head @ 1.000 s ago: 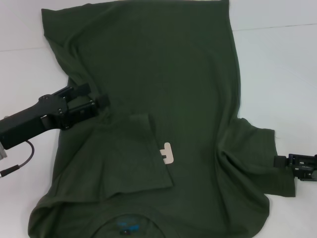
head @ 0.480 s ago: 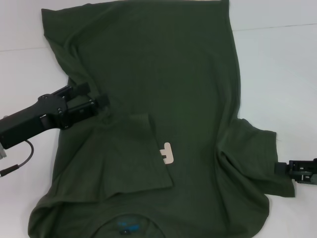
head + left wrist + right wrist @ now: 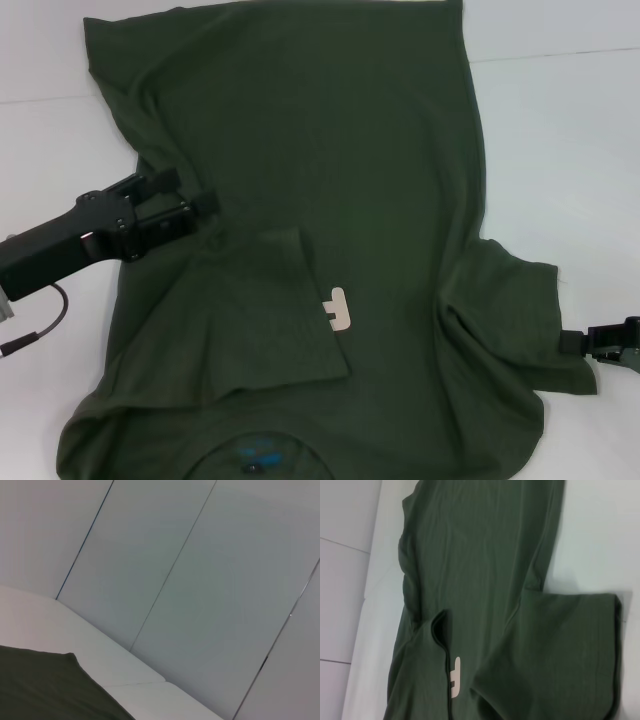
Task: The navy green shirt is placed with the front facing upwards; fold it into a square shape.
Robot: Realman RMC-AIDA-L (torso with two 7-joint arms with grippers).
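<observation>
White table, pale panelled wall with thin dark seams

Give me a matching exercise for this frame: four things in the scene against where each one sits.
Things:
1. left hand
2. right hand
3. pink lettering
4. blue neck label

Places:
A. at the hem of the shirt's right sleeve
B. beside the folded-in left sleeve, mid-chest
C. on the shirt's left side, above the folded sleeve
D. at the collar, near edge

Pairs: 1-C, 2-A, 3-B, 4-D
</observation>
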